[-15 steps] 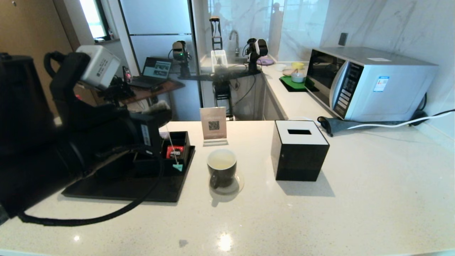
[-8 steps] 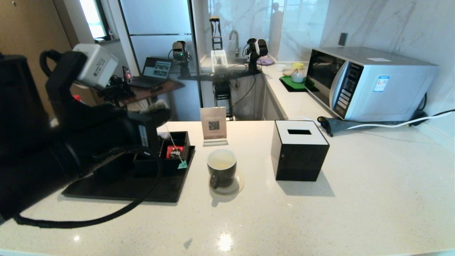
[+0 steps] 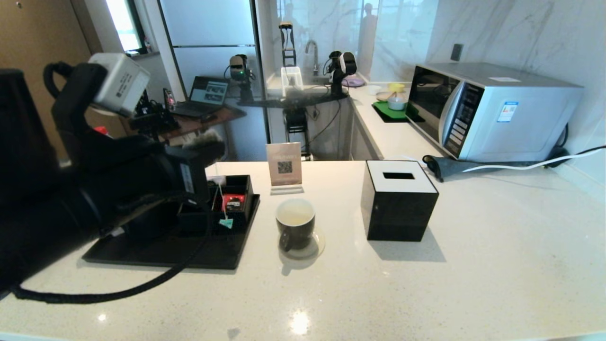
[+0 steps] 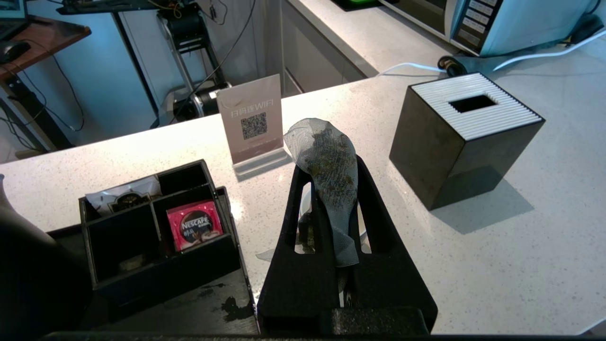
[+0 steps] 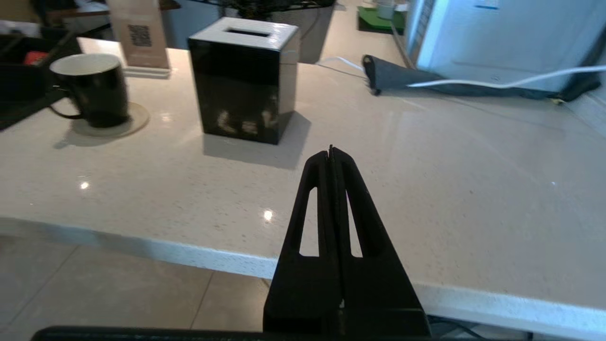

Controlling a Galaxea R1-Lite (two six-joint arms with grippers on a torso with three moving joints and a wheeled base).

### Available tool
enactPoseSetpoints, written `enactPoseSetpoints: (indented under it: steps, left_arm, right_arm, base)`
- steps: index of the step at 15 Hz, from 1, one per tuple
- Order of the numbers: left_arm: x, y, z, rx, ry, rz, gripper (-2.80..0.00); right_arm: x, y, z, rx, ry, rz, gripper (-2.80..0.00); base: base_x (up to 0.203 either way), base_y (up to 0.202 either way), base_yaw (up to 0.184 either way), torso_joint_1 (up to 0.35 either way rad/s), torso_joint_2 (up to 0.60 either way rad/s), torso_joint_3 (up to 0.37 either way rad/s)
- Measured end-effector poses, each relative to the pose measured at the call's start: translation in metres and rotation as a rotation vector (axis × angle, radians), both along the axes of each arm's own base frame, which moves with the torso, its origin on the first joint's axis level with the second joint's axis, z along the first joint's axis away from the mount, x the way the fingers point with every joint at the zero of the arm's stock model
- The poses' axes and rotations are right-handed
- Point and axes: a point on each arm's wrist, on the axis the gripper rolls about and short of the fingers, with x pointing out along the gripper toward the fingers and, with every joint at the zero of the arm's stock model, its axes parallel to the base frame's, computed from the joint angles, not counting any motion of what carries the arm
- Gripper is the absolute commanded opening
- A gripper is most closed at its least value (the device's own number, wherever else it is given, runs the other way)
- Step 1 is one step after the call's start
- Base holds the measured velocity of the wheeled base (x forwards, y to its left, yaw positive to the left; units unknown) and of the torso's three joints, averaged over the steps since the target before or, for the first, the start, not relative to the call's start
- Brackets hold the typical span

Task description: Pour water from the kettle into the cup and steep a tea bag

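Red NESCAFÉ packet [image 4: 195, 228], WIFI sign [image 4: 252, 119], tea bag [image 4: 331, 175] between left gripper [image 4: 326, 161] fingers

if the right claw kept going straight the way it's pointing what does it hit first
Probably nothing soon. The right claw, shut and empty, hangs off the front edge of the counter and aims over bare worktop, right of the black tissue box. Depth is unclear.

Left arm [image 3: 142, 170] over the tray [image 3: 156, 253], cup [image 3: 295, 222] beside it.

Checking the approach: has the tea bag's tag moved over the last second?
Yes. The tag hanging below the left gripper has swung left across the condiment box, farther from the cup.
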Motion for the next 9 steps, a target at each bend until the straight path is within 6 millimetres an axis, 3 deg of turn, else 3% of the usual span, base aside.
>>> enactPoseSetpoints:
  steps: [2,5,9]
  left_arm:
    - [-0.001,0.001,0.001,-0.002,-0.002,0.0,-2.8]
    - [-0.001,0.001,0.001,-0.003,-0.005,0.001,-2.8]
    - [-0.001,0.001,0.003,-0.009,-0.011,-0.007,-2.8]
  right_arm:
    - [0.008,0.001,0.022,-0.01,0.016,0.07,-2.8]
    - [0.035,0.004,0.055,-0.036,0.032,0.174,-2.8]
    - [0.101,0.01,0.095,-0.065,0.046,0.351,-2.8]
  base:
    - [0.0,0.0,0.0,0.0,0.0,0.0]
    - [0.0,0.0,0.0,0.0,0.0,0.0]
    - [0.0,0.0,0.0,0.0,0.0,0.0]
